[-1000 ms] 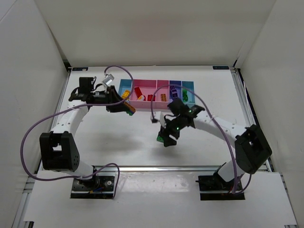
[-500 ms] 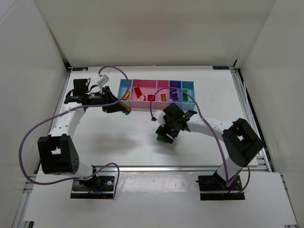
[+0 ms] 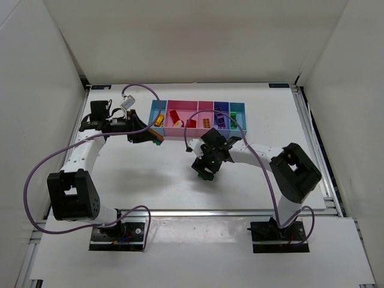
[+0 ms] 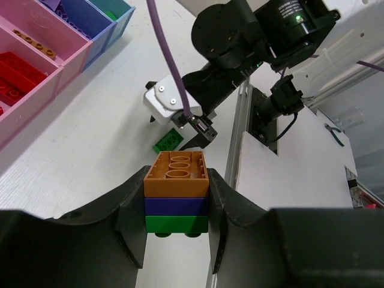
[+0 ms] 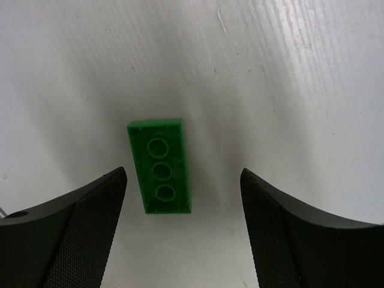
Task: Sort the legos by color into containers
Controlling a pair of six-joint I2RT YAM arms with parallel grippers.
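A: Left gripper [image 4: 177, 201]?
B: Clamped on an orange-purple-green brick stack [image 4: 177, 175], near the bins [image 3: 198, 102].
A: Right gripper [image 5: 183, 180]?
B: Fingers apart; green brick [image 5: 159, 167] lay flat between them on the table [image 5: 288, 72].

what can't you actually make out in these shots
- Top view: flat green plastic brick mostly hidden under the right gripper.
- Left wrist view: sides of the orange, purple and green brick stack covered by the left gripper clamping it.
- Left wrist view: row of plastic bins cut off by the top-left edge.
- Top view: bricks inside the bins too small to count.
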